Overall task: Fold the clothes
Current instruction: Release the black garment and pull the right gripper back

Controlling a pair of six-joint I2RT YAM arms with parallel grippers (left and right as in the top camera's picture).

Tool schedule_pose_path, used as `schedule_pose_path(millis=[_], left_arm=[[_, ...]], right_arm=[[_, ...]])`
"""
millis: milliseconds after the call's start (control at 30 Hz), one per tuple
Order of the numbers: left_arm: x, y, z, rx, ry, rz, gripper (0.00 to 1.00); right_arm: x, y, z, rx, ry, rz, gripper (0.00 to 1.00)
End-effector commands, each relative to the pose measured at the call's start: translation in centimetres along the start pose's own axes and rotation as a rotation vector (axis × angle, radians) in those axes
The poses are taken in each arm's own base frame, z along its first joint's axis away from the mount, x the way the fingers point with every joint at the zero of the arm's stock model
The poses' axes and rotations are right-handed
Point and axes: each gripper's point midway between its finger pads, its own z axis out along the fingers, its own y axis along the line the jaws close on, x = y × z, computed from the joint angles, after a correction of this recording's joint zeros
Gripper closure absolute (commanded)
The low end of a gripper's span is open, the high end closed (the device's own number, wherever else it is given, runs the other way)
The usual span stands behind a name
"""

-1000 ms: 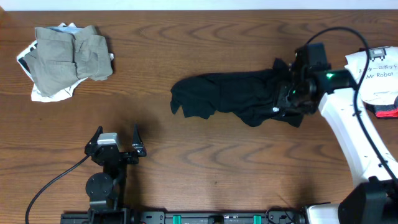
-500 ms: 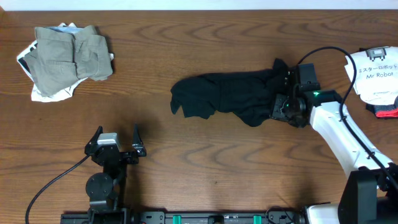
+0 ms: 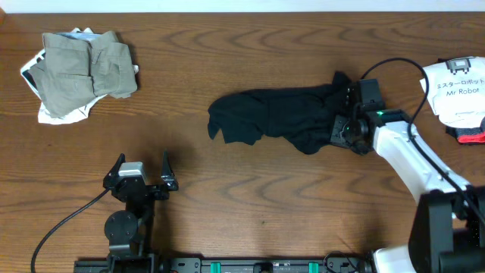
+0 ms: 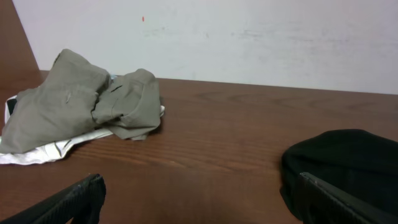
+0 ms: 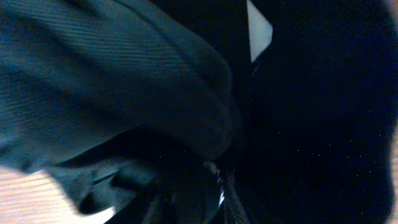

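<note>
Jaws gape on the parked left gripper (image 3: 142, 165); right gripper (image 3: 339, 130) sits at the edge of the black shirt (image 3: 265, 117), grip indiscernible; shirt crumpled, unfolded; khaki clothes (image 3: 83, 68) seemingly done.

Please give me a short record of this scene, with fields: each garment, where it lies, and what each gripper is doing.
black shirt: crumpled, not folded, centre-right of the table
khaki garment: bunched at the far left, lying on a white printed garment
left gripper: open, empty, near the front edge, apart from all clothes
right gripper: pressed into the shirt's right end; fabric hides the jaws, so a grip cannot be confirmed
folding: not yet done
</note>
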Motion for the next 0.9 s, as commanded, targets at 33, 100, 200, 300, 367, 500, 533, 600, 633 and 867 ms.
schedule_pose_path(millis=[33, 100, 200, 300, 367, 500, 533, 600, 633, 867], left_arm=[[1.5, 0.0, 0.1, 0.007, 0.046, 0.004, 0.02], [1.5, 0.0, 0.1, 0.007, 0.046, 0.004, 0.02], [1.5, 0.0, 0.1, 0.007, 0.046, 0.004, 0.02], [1.5, 0.0, 0.1, 0.007, 0.046, 0.004, 0.02], [1.5, 0.0, 0.1, 0.007, 0.046, 0.004, 0.02], [1.5, 0.0, 0.1, 0.007, 0.046, 0.004, 0.02], [1.5, 0.0, 0.1, 0.007, 0.046, 0.004, 0.02], [1.5, 0.0, 0.1, 0.007, 0.046, 0.004, 0.02], [1.5, 0.0, 0.1, 0.007, 0.046, 0.004, 0.02], [1.5, 0.0, 0.1, 0.007, 0.046, 0.004, 0.02]], right_arm=[[0.1, -0.9, 0.9, 0.046, 0.01, 0.008, 0.8], [-0.1, -0.8, 0.7, 0.042, 0.001, 0.008, 0.9], [-0.5, -0.6, 0.0, 0.035, -0.017, 0.008, 0.99], [-0.9, -0.5, -1.3, 0.026, -0.036, 0.006, 0.99], [-1.1, -0.4, -2.5, 0.02, -0.051, 0.006, 0.99], [-1.1, -1.2, -5.7, 0.044, -0.092, -0.018, 0.99], [-1.0, -1.8, -6.3, 0.071, -0.102, -0.016, 0.99], [-0.7, -3.5, -7.7, 0.15, -0.126, -0.007, 0.99], [-0.5, -4.2, -8.2, 0.18, -0.134, 0.004, 0.99], [1.3, -6.1, -10.9, 0.212, -0.126, 0.04, 0.99]])
